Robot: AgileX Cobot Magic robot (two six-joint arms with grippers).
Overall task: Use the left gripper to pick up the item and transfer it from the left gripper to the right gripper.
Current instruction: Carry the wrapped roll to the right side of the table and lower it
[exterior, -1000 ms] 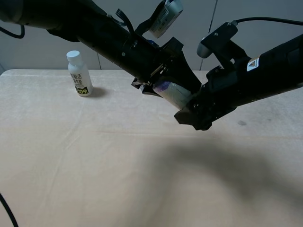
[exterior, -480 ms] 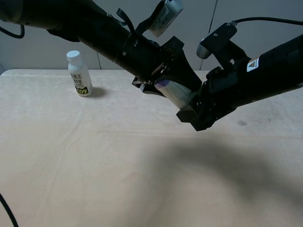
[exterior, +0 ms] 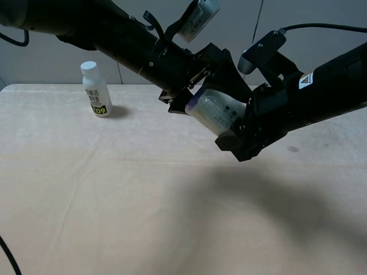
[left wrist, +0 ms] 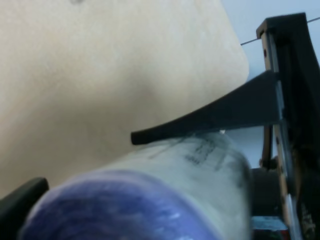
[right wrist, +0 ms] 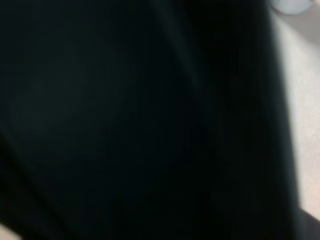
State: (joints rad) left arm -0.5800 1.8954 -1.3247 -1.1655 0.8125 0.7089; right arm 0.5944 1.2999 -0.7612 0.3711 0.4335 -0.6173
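The item, a stout cream-white cylinder with a purple end, hangs tilted in the air above the table's far middle. My left gripper stands around its purple end with the jaws spread; the upper jaw is lifted off it. In the left wrist view the item fills the lower part, with one black finger just above it and the other finger beside it. My right gripper is shut on the item's lower right end. The right wrist view is almost all black, blocked at close range.
A white bottle with a white cap stands upright at the table's far left. The beige table stretches under both arms, which cast a broad shadow on its right half. A grey wall runs behind.
My left gripper's jaws have spread, and more of the item's side shows. The item has tilted but stayed nearly in place. The right gripper stays on its end.
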